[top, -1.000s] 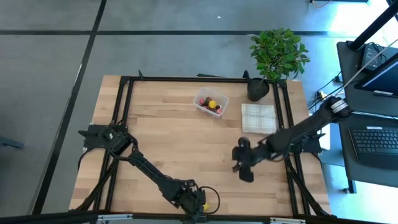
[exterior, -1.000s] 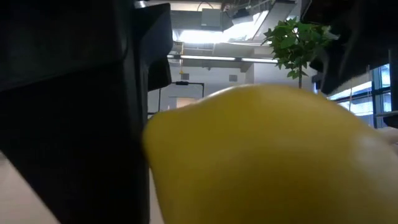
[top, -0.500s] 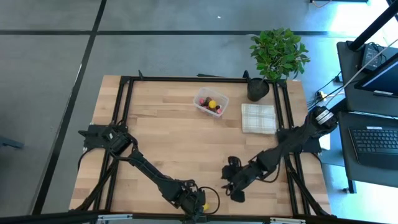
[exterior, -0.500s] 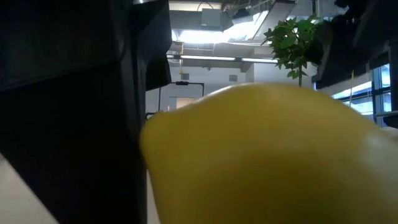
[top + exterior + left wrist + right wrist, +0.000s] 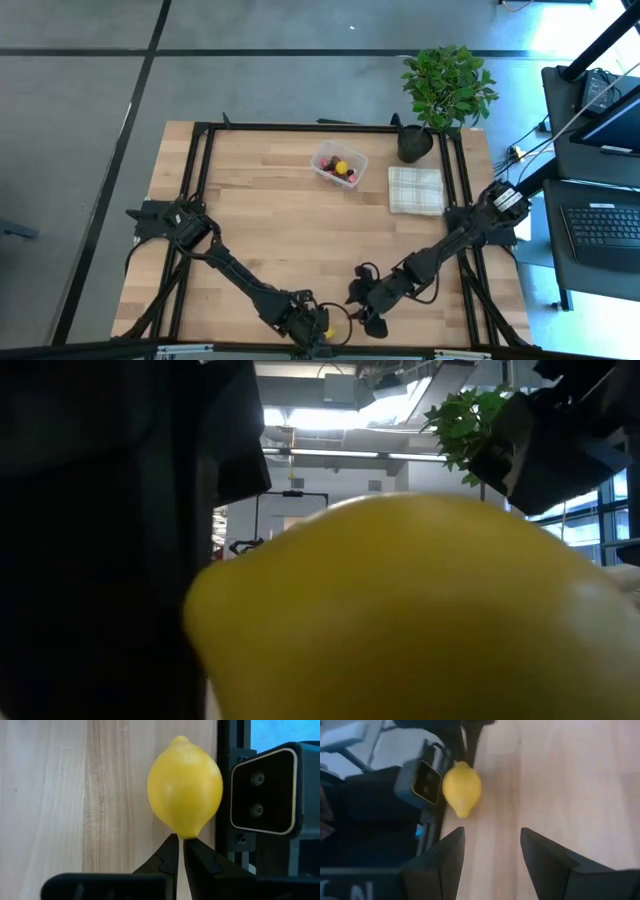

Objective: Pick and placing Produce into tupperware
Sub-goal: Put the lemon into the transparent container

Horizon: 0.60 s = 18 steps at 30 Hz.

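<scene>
Dark fingers of the left gripper [image 5: 179, 851] are pressed together, empty, their tips at the pointed end of the yellow lemon [image 5: 185, 786], which lies on the table [image 5: 270, 225] at its near edge beside the low camera housing [image 5: 263, 791]; this reads as a nudge rather than a grasp. Spread fingers of the right gripper [image 5: 491, 854] face the same lemon, apparently ready to take it. Well apart near the far edge stands the tupperware [image 5: 339, 164] holding produce, with a checked cloth [image 5: 415, 189] and potted plant [image 5: 445, 90] beside it; the left arm crowds the approach.
</scene>
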Available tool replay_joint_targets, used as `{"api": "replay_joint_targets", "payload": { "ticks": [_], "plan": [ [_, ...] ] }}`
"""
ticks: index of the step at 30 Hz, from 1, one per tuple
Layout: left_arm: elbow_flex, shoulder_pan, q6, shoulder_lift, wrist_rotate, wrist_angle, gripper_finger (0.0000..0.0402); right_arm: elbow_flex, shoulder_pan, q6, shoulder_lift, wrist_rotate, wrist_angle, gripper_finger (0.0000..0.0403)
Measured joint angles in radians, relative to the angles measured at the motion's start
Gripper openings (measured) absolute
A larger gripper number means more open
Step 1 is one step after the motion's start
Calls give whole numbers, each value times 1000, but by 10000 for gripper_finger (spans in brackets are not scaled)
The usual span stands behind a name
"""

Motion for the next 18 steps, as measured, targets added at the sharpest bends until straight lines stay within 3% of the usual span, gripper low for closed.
{"api": "replay_joint_targets", "payload": {
  "ticks": [8,18],
  "plan": [
    [0,0,-1,0,-1,1,7,0,26,-63,69,0,164,200],
    [0,0,-1,0,-1,2,15,-1,27,-54,84,12,217,275]
  ]
}}
